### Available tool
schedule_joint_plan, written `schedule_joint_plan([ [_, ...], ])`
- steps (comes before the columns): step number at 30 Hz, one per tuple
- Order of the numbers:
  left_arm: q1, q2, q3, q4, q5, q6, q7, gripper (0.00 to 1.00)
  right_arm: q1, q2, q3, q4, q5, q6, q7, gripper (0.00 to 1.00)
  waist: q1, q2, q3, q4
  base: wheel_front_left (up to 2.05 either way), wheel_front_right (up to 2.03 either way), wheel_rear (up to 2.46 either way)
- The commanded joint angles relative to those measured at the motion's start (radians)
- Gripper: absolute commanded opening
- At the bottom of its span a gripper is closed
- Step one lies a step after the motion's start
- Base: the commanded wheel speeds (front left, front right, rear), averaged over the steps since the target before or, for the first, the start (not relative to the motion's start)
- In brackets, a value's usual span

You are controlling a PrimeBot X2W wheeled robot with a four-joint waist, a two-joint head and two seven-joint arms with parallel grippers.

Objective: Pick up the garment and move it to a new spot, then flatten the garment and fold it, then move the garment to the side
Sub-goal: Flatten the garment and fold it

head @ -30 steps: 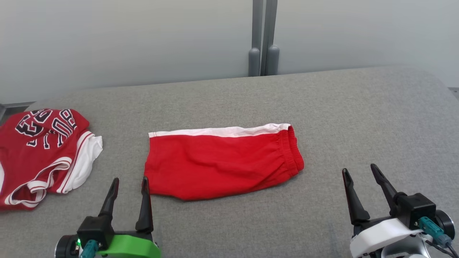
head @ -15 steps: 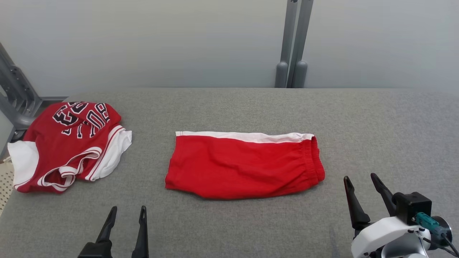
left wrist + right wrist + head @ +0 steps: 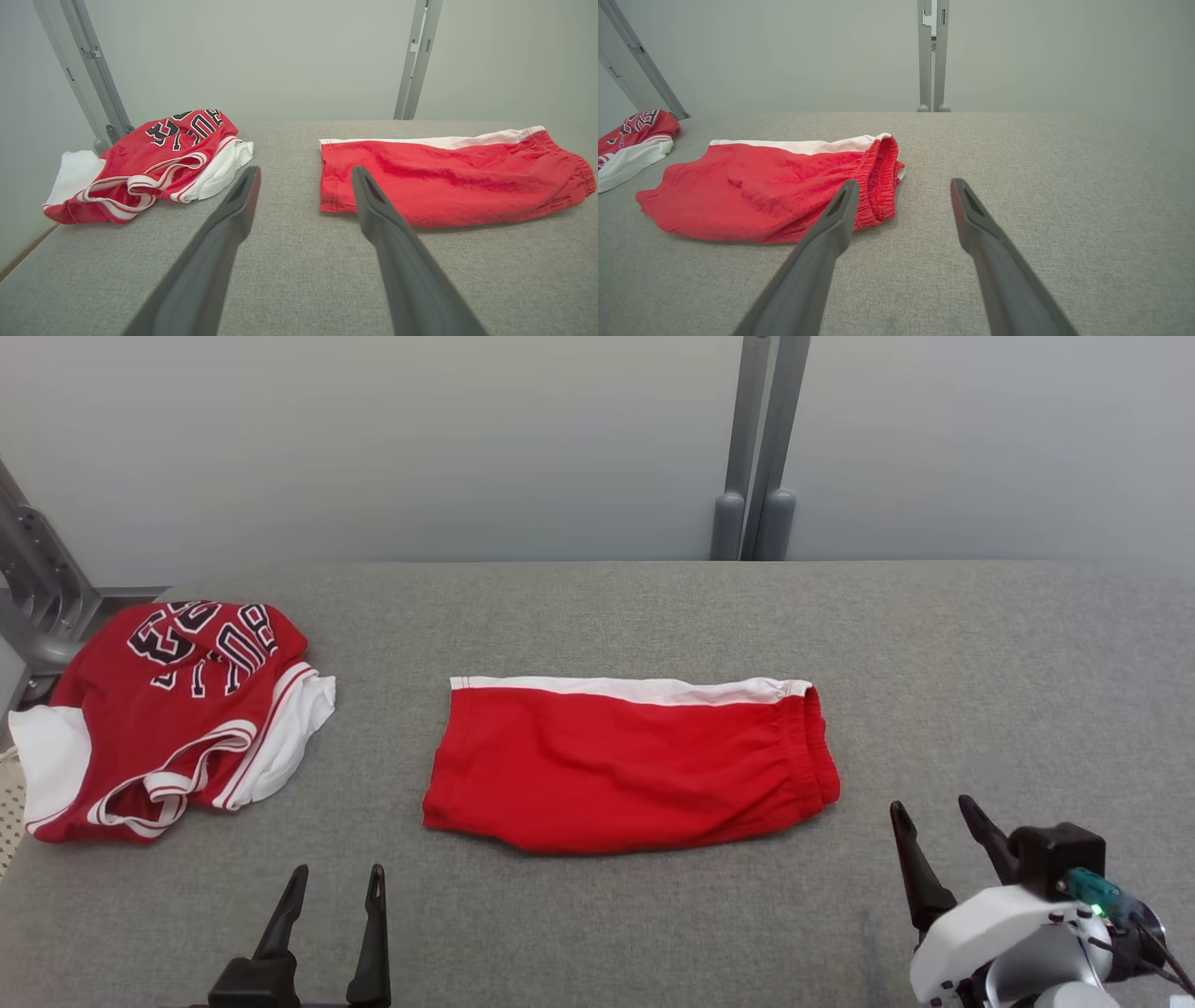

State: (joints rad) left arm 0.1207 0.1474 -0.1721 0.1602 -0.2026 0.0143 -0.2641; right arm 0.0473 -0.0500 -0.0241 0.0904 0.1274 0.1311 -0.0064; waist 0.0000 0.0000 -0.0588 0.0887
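Note:
Red shorts (image 3: 625, 770) with a white strip along the far edge lie flat and folded in the middle of the grey padded table (image 3: 597, 616), waistband to the right. A crumpled red and white jersey (image 3: 159, 719) with dark lettering sits at the table's left end. My left gripper (image 3: 338, 873) is open near the front edge, short of the shorts' left hem, with nothing between its fingers. My right gripper (image 3: 932, 805) is open and empty, off the waistband's near right. The left wrist view shows the left gripper (image 3: 306, 170) between jersey (image 3: 154, 158) and shorts (image 3: 448, 182). The right wrist view shows the right gripper (image 3: 905, 183) beside the shorts (image 3: 770, 191).
A pale wall runs behind the table with a pair of grey upright posts (image 3: 756, 448) at the far edge. A slanted grey metal frame (image 3: 37, 607) stands past the left end, close to the jersey. Bare grey cloth stretches right of the shorts.
The head camera has swung, shifting the whole picture. My left gripper has drawn back from the shorts' near left corner toward the front edge. The right gripper has sunk slightly. Neither garment moved.

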Motion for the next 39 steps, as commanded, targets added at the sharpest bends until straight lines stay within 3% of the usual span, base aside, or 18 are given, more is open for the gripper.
schedule_joint_plan([
  [1,-0.012,0.001,-0.002,-0.004,0.003,0.008,0.001,1.00,-0.032,-0.001,0.003,0.012,0.020,-0.001,0.054,1.00,0.0000,0.0000,0.008,-0.012,0.00,0.00,0.00],
  [8,-0.023,-0.004,-0.015,0.002,0.000,0.010,0.003,1.00,-0.179,-0.002,-0.013,0.040,0.050,0.000,0.463,1.00,0.0000,0.0000,0.031,-0.025,0.00,0.00,0.00],
  [9,-0.023,-0.004,-0.015,0.002,0.000,0.010,0.003,1.00,-0.179,-0.002,-0.013,0.040,0.050,0.000,0.463,1.00,0.0000,0.0000,0.031,-0.025,0.00,0.00,0.00],
  [15,-0.041,-0.014,-0.041,0.017,0.003,0.003,0.010,1.00,-0.343,-0.002,-0.031,0.048,0.056,0.000,0.774,1.00,0.0000,0.0000,0.073,-0.011,0.00,0.00,0.00],
  [19,-0.069,-0.014,-0.057,0.023,0.012,-0.004,0.011,1.00,-0.443,-0.002,-0.065,0.082,0.012,0.000,0.900,1.00,0.0000,0.0000,0.111,0.003,0.00,0.00,0.00],
  [25,-0.106,-0.021,-0.073,0.036,0.013,-0.008,0.008,1.00,-0.547,-0.001,-0.112,0.201,0.035,0.000,0.914,1.00,0.0000,0.0000,0.156,0.029,0.00,0.00,0.00],
  [39,-0.134,-0.026,-0.092,0.064,0.008,-0.005,0.003,1.00,-0.642,-0.002,-0.091,0.443,0.078,0.000,0.819,1.00,0.0000,0.0000,0.203,0.050,0.00,0.00,0.00],
])
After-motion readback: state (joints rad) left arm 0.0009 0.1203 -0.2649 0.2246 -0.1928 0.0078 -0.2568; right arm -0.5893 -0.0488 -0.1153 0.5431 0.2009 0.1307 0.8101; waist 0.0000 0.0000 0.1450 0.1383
